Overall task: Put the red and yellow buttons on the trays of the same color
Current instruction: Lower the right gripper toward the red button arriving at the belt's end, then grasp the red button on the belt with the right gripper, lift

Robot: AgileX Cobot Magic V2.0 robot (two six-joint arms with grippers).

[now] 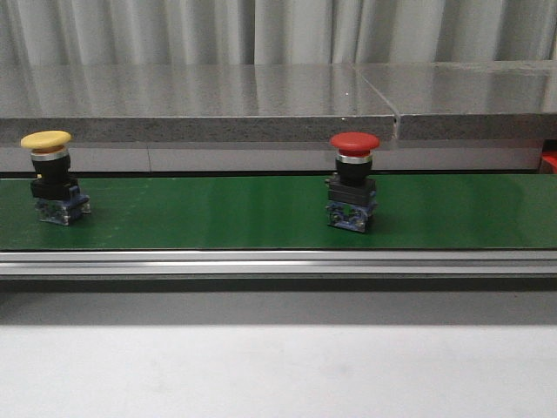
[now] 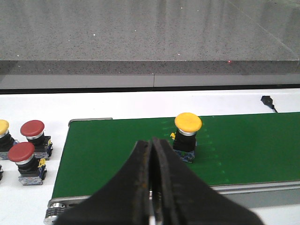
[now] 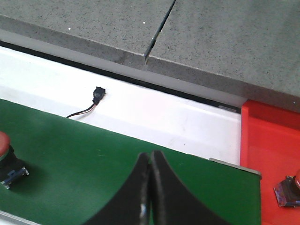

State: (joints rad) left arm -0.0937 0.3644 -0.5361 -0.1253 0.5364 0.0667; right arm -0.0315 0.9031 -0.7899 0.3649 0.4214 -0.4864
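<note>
A yellow button (image 1: 49, 175) stands at the left end of the green belt (image 1: 218, 213); a red button (image 1: 352, 179) stands right of the middle. In the left wrist view my left gripper (image 2: 152, 143) is shut and empty, short of the yellow button (image 2: 186, 136). In the right wrist view my right gripper (image 3: 150, 157) is shut and empty above the belt; the red button (image 3: 6, 157) is at the picture's edge. A red tray (image 3: 269, 159) beside the belt's end holds one button (image 3: 290, 190), mostly cut off. No yellow tray shows. Neither gripper shows in the front view.
Two red buttons (image 2: 32, 137) (image 2: 24, 161) and a yellow one (image 2: 3, 136) stand on the white table off the belt's left end. A grey stone ledge (image 1: 261, 100) runs behind the belt. A small black connector with wires (image 3: 96, 97) lies on the white strip.
</note>
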